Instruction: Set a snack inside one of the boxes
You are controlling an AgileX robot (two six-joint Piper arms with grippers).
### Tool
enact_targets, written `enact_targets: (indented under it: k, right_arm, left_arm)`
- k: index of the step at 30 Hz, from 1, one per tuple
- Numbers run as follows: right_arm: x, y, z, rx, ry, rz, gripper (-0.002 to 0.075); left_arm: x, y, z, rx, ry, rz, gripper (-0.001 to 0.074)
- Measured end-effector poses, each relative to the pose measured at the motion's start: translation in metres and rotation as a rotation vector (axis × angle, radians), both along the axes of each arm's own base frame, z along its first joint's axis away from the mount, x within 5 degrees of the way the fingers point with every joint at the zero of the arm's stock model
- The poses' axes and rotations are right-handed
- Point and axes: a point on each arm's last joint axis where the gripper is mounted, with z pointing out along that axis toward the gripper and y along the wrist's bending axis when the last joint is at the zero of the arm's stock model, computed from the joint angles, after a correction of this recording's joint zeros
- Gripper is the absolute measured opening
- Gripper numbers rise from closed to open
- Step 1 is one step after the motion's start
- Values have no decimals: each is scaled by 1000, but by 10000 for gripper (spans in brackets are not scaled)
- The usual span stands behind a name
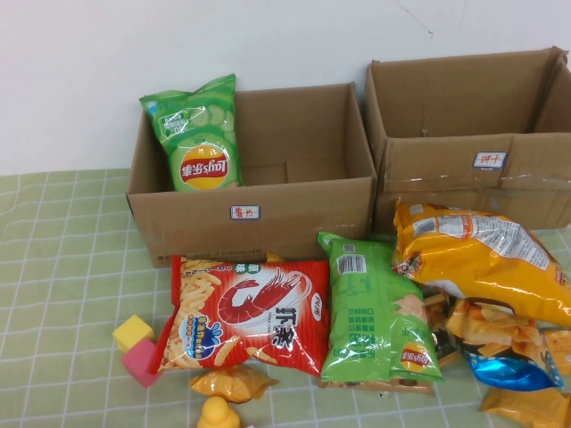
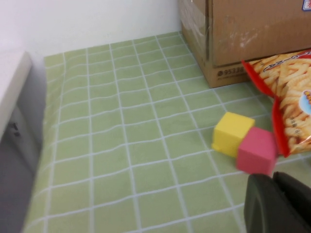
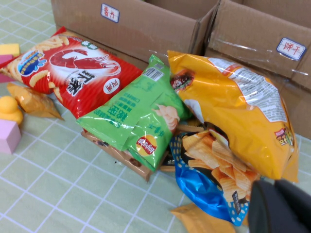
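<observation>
Two open cardboard boxes stand at the back, the left box (image 1: 250, 209) and the right box (image 1: 464, 169). A green Lay's bag (image 1: 201, 134) stands upright in the left box's left corner. In front lie a red shrimp-cracker bag (image 1: 245, 312), a green chip bag (image 1: 370, 308), a big yellow bag (image 1: 482, 259) and a blue chip bag (image 1: 504, 357). My left gripper (image 2: 273, 179) is shut and empty, raised above the table. My right gripper (image 3: 276, 187) is shut and empty, high above the table. Neither gripper shows in the high view.
A yellow cube (image 1: 132, 332) and the pink cube (image 1: 143, 361) lie left of the red bag. A yellow toy (image 1: 217, 415) and small orange packets (image 1: 234, 383) lie at the front. Green checked cloth (image 2: 121, 145) lies open to the left. A white wall runs behind.
</observation>
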Motion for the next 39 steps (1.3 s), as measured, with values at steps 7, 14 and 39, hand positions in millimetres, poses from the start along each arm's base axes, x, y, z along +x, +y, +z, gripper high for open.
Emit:
enact_targets:
  k: [7, 14, 39]
  right_arm:
    - [0, 0, 0, 0, 0, 0, -2]
    - [0, 0, 0, 0, 0, 0, -2]
    - [2, -11, -62, -20, -90, -183, -2]
  left_arm:
    - [0, -5, 0, -140, 10, -12, -2]
    - [0, -5, 0, -153, 11, -14, -2]
    - [0, -5, 0, -156, 11, -14, -2]
